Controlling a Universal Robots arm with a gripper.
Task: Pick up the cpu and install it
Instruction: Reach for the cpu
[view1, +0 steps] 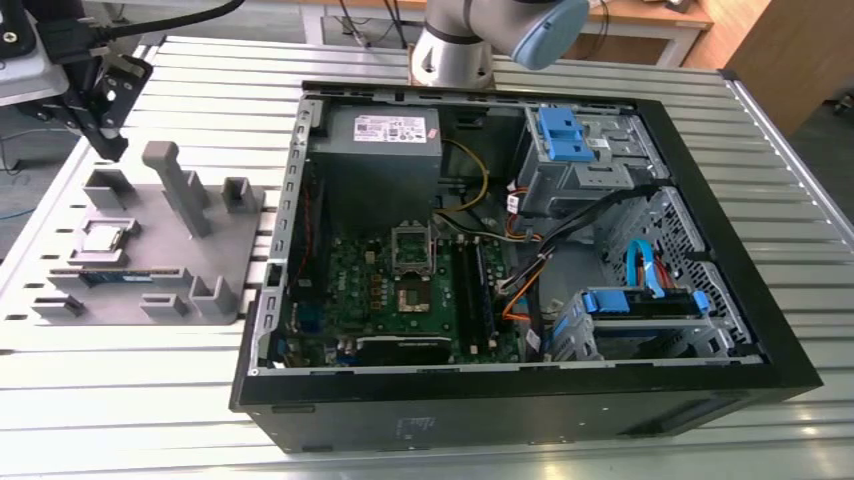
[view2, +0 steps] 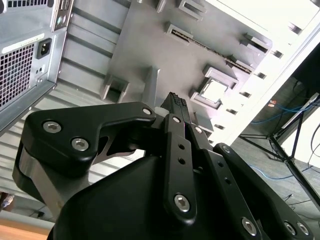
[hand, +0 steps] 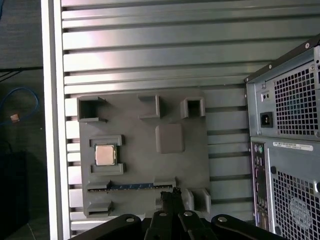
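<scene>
Silver-grey, flat and square, the cpu lies in its cradle on the grey moulded tray on the slatted metal counter, on the side away from the black computer case; our jaws hang above the tray, pressed together, empty

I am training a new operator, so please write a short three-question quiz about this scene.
1. True or false: the cpu already sits inside the computer case.
2. The claw is: A) shut on the cpu; B) shut, holding nothing; C) wide open.
3. In the exterior view, on which side of the computer case does the grey holder lie?
Key: 1 false; 2 B; 3 the exterior view's left.
</scene>
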